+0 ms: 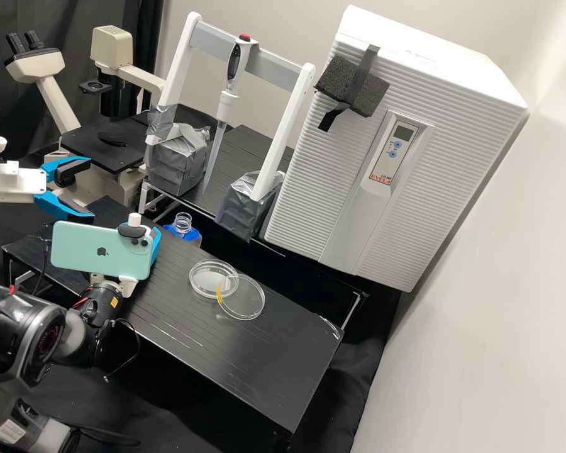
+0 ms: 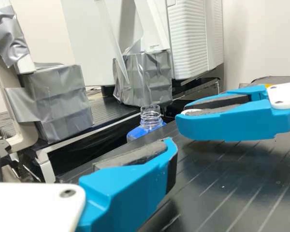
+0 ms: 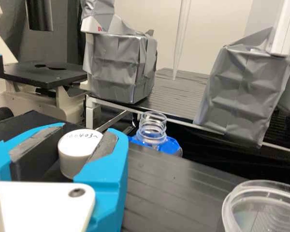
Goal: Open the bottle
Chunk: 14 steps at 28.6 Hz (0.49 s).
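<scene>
The bottle (image 1: 183, 227) is clear with a blue base and stands uncapped at the back edge of the black bench (image 1: 264, 358); its open neck also shows in the left wrist view (image 2: 150, 117) and the right wrist view (image 3: 152, 128). My right gripper (image 1: 138, 231) sits just left of the bottle, shut on the white cap (image 3: 79, 149), which it holds upright between the pads. My left gripper (image 1: 87, 189) hangs farther left and higher, open and holding nothing, its fingers (image 2: 135, 169) pointing toward the bottle.
Two clear petri dish halves (image 1: 226, 288) lie mid-bench, one (image 3: 263, 208) near the right gripper. Behind the bottle stand tape-wrapped blocks (image 1: 176, 157) holding a pipette rack (image 1: 233, 69), a microscope (image 1: 100, 135) at the left and a large white machine (image 1: 390, 145) at the right. A green phone (image 1: 100, 250) is mounted on the right arm.
</scene>
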{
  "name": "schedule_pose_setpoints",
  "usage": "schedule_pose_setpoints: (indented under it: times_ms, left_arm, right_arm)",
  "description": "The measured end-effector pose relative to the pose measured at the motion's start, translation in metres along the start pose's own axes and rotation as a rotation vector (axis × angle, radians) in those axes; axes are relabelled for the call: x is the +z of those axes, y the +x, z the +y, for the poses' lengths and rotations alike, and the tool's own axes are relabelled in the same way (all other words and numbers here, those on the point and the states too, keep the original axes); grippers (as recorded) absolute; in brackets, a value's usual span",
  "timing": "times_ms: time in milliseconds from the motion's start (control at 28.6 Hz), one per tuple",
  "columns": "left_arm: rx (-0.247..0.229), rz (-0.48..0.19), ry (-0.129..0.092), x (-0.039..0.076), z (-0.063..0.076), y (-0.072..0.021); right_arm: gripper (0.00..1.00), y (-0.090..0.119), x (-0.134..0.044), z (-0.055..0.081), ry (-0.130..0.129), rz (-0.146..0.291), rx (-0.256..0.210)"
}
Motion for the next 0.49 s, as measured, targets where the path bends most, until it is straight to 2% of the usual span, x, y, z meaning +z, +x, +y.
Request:
schedule_pose_setpoints:
  times_ms: [350, 384, 489]
  left_arm:
    - [0.0, 0.0, 0.0, 0.0, 0.0, 0.0]
    - [0.0, 0.0, 0.0, 0.0, 0.0, 0.0]
    - [0.0, 0.0, 0.0, 0.0, 0.0, 0.0]
  right_arm:
    - [0.0, 0.0003, 0.0005, -0.0005, 0.0, -0.002, -0.003]
    - [1.0, 0.0003, 0.0005, -0.0005, 0.0, -0.002, -0.003]
    - [1.0, 0.0003, 0.0, -0.0009, 0.001, 0.0, -0.004]
